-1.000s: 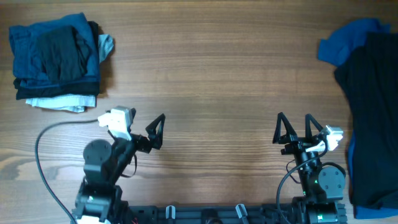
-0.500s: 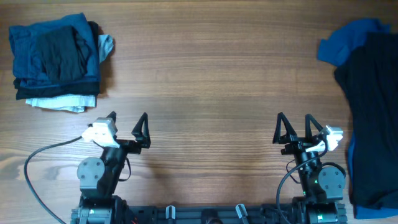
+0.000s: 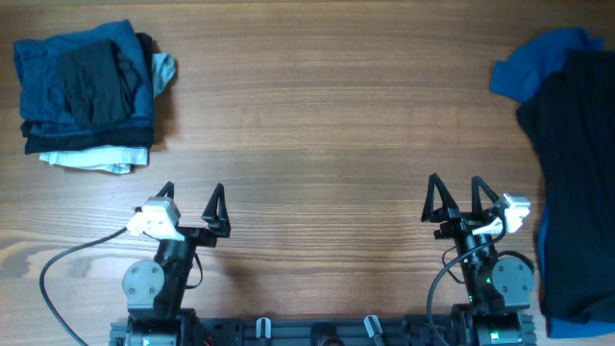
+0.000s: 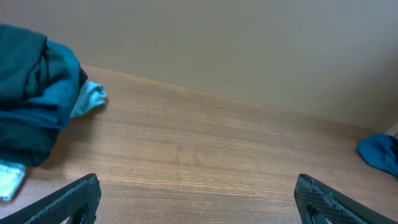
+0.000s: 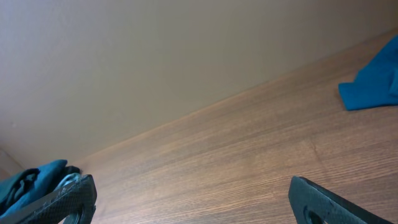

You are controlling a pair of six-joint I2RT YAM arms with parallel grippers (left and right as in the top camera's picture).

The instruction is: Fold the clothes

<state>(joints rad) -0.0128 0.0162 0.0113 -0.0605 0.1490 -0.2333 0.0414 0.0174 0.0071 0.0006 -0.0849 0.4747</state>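
A folded stack of clothes (image 3: 88, 91) in blue, near-black and white lies at the table's far left; it also shows in the left wrist view (image 4: 34, 102). A near-black navy shirt (image 3: 574, 163) lies spread over a mid blue garment (image 3: 538, 67) at the right edge. The blue garment's edge shows in the right wrist view (image 5: 373, 81). My left gripper (image 3: 192, 200) is open and empty near the front left. My right gripper (image 3: 454, 199) is open and empty near the front right, left of the dark shirt.
The wooden table (image 3: 317, 144) runs between the two piles. A dark cable (image 3: 58, 274) loops from the left arm's wrist at the front left. A plain wall rises behind the table's far edge in both wrist views.
My left arm has drawn back toward the front edge and turned, so its open fingers now point straight up the table. The right arm has not moved.
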